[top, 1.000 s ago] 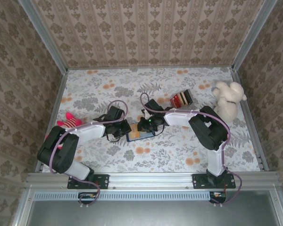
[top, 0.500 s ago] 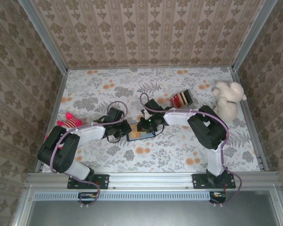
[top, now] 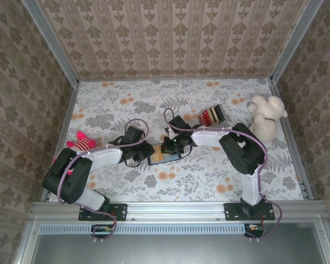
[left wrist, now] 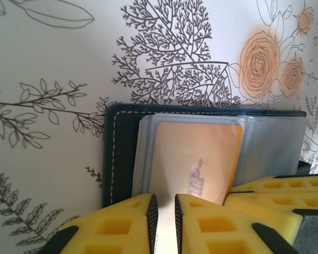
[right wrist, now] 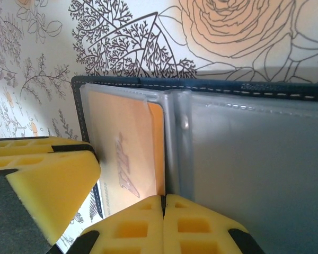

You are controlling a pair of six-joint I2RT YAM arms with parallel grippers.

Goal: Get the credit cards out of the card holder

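One flower-printed table [top: 209, 181] carries the open card holder [left wrist: 119, 153], just ahead of both pincers. It is navy with pale stitching and glossy clear sleeves [right wrist: 244, 174]. One sleeve holds an orange, round-cornered credit card [left wrist: 196, 159] whose print is unreadable. The left pincer [left wrist: 162, 222] is slightly open at the card's near edge. The right pincer [right wrist: 162, 222] is pressed together at the fold.
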